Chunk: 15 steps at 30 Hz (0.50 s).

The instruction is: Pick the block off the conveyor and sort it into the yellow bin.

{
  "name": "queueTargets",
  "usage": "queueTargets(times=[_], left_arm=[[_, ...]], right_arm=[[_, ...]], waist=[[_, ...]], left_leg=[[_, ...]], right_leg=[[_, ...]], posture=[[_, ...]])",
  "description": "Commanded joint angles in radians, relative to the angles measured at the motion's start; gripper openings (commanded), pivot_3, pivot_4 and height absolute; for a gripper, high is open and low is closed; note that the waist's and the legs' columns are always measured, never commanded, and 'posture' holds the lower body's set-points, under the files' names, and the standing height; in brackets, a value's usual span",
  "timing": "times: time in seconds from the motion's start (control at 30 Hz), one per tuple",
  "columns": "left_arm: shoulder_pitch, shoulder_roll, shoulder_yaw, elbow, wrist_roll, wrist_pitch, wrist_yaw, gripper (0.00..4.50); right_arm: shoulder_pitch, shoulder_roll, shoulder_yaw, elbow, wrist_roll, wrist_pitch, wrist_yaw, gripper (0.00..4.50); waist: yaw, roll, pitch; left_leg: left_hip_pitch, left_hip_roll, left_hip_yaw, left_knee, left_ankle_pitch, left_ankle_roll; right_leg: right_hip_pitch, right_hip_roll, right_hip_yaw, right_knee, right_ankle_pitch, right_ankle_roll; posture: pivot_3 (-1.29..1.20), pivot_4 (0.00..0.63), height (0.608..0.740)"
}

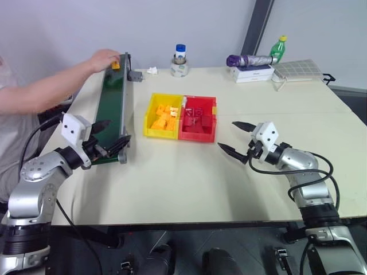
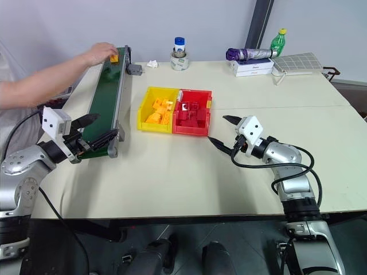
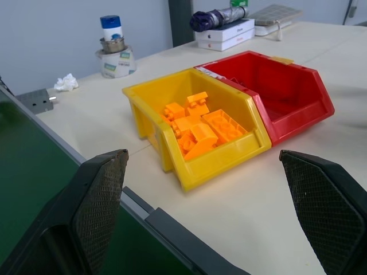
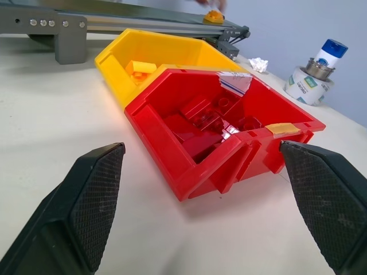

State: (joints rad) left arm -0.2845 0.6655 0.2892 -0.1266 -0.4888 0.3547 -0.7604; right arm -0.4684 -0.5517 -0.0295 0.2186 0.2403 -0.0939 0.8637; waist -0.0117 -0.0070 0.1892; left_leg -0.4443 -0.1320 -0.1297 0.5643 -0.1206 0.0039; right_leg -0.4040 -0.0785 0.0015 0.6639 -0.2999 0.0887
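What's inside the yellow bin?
The yellow bin holds a heap of yellow-orange blocks. They cover part of its floor, so anything beneath the heap can't be seen.

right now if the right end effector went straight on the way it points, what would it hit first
Most likely the red bin: the right end effector, fingers open, faces its near corner with bare table between. The yellow bin lies just beyond it.
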Motion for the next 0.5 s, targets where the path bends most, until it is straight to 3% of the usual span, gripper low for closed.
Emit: queueTargets(times=[0.03,0.33,0.5], left_arm=[[-0.001,0.001,0.015,-0.032,-0.008,-0.027,-0.004,4.46],[0.053,-0.018,0.035,-0.113,-0.012,-0.021,0.035,4.46],[0.138,-0.155,0.050,-0.248,0.041,-0.071,0.222,4.46]], right_arm=[[-0.014,-0.009,-0.022,-0.034,0.007,-0.008,-0.004,4.50],[-0.021,-0.011,-0.023,-0.024,0.007,-0.011,-0.001,4.50],[-0.019,-0.006,-0.021,-0.022,0.009,-0.013,0.001,4.50]], waist=[[0.000,0.000,0.000],[0.000,0.000,0.000],[0.000,0.000,0.000]], left_leg=[[0.000,0.000,0.000,0.000,0.000,0.000],[0.000,0.000,0.000,0.000,0.000,0.000],[0.000,0.000,0.000,0.000,0.000,0.000]], right_leg=[[0.000,0.000,0.000,0.000,0.000,0.000],[0.000,0.000,0.000,0.000,0.000,0.000],[0.002,0.000,0.000,0.000,0.000,0.000]], posture=[[0.00,0.150,0.740],[0.00,0.150,0.740],[0.00,0.150,0.740]])
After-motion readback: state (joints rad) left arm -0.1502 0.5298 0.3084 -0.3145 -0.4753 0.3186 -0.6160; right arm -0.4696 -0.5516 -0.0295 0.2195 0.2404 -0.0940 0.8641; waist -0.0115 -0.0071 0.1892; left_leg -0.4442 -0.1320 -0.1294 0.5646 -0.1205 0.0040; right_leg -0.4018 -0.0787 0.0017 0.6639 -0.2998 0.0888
